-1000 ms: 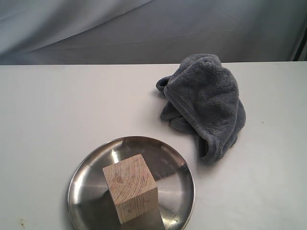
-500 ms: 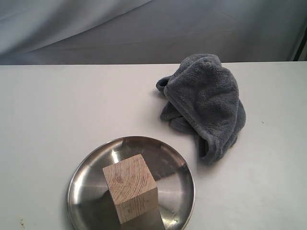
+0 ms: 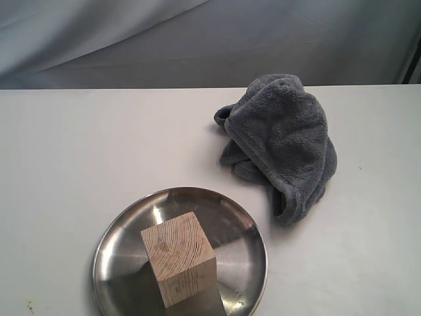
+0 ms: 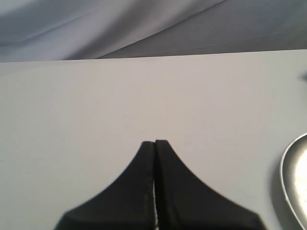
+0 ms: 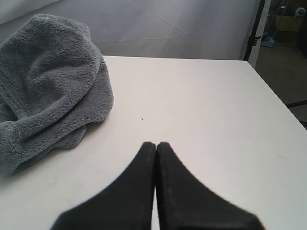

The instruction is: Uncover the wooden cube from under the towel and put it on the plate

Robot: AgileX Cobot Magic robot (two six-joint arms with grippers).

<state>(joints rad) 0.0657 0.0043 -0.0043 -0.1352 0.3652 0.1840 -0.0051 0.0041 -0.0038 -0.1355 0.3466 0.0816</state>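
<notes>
White bench, grey drape behind

The bench [image 3: 99,145] is plain matte white, with a tiny dark speck [image 5: 142,118] on it (a faint mark [image 3: 29,305] also sits near its front-left edge). A creased grey cloth backdrop [image 3: 197,39] hangs behind, and a black pole [image 5: 254,28] stands upright beyond the bench's edge, over a dim floor [image 5: 283,76].

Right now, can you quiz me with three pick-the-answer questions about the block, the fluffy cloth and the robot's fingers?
1. What colour is the towel?
A dark grey
B red
C yellow

2. Where is the wooden cube?
A under the towel
B on the plate
C on top of the towel

3. How are the left fingers?
A shut
B wide open
C holding the cube

Answers:
1 A, the fluffy heap is dark grey.
2 B, the cube stands in the shiny dish.
3 A, the tips touch with nothing between them.
</notes>
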